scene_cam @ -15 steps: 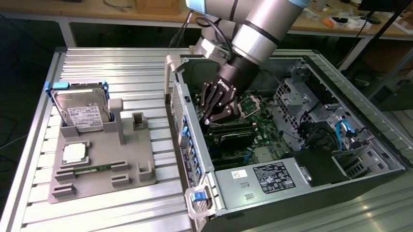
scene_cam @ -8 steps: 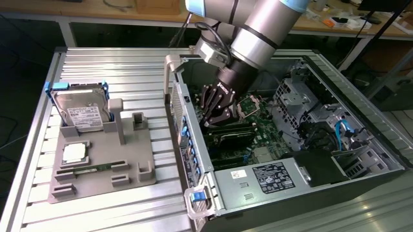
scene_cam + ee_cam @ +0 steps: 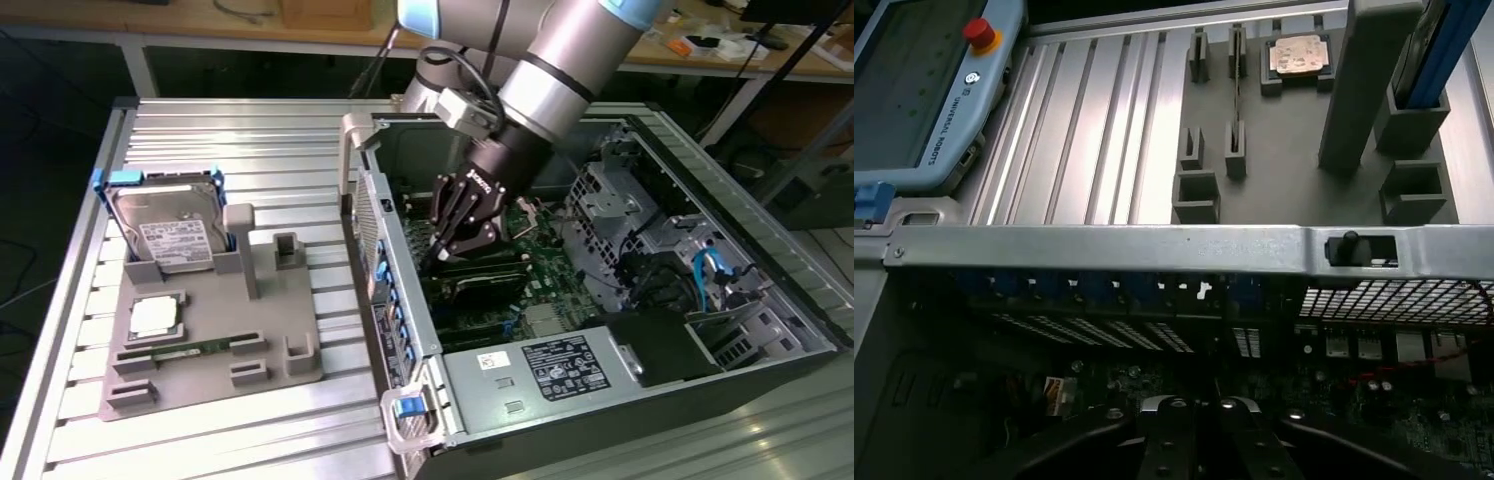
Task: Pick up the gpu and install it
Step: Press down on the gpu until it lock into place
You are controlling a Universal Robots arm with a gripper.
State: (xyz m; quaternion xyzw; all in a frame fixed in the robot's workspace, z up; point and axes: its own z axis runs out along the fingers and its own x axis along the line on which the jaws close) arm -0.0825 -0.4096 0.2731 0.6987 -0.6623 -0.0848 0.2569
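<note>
I see one claw (image 3: 451,250), fingers together, down inside one computer case (image 3: 801,330); one hard drive (image 3: 171,235) stands at nine o'clock; one pendant (image 3: 924,90) reads "Universal Robots".

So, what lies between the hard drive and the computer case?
In the exterior view, two upright grey posts of the grey holder tray and bare ribbed table lie between hard drive and case.

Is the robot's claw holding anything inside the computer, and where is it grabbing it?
The gripper is shut, down inside the computer case above the motherboard. Whether it holds anything cannot be told.
</note>
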